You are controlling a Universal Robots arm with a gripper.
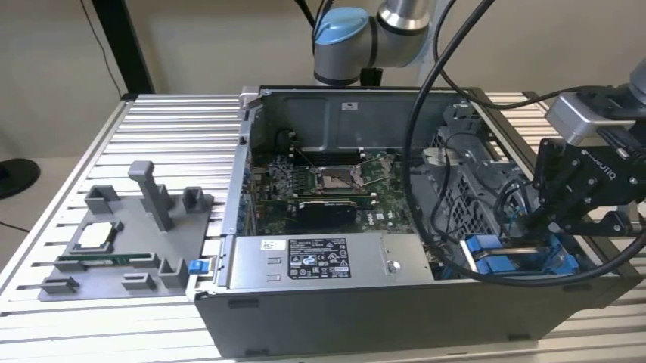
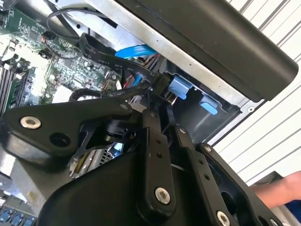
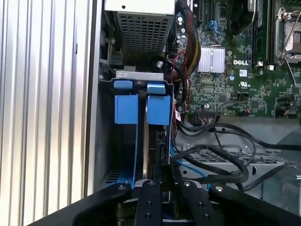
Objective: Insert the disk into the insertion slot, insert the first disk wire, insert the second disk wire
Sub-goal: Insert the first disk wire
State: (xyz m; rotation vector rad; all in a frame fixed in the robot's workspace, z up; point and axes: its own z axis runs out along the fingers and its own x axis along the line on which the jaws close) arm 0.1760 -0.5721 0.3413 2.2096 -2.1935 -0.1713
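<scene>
At the case's 4 o'clock corner (exterior view), gripper (image 3: 162, 173) sits low in the bay, jaws almost closed at the end of a black wire (image 2: 115, 60); looks pinched, contact hidden. Wire's limp: hold the plug, not the cable. Disk (image 3: 158, 110) is edge-on in the insertion slot (image 3: 106, 150), another blue carrier (image 3: 126, 108) just beside it. Disk's stiff, dense, shock-sensitive; I'd grip the carrier's sides, never the label face. Further in, case (image 1: 333, 333) holds motherboard (image 1: 333, 181) and power-supply box (image 1: 313, 261). At 9 o'clock, grey tray (image 1: 111, 281) holds a silver chip (image 1: 96, 236) and memory stick (image 1: 101, 259)
</scene>
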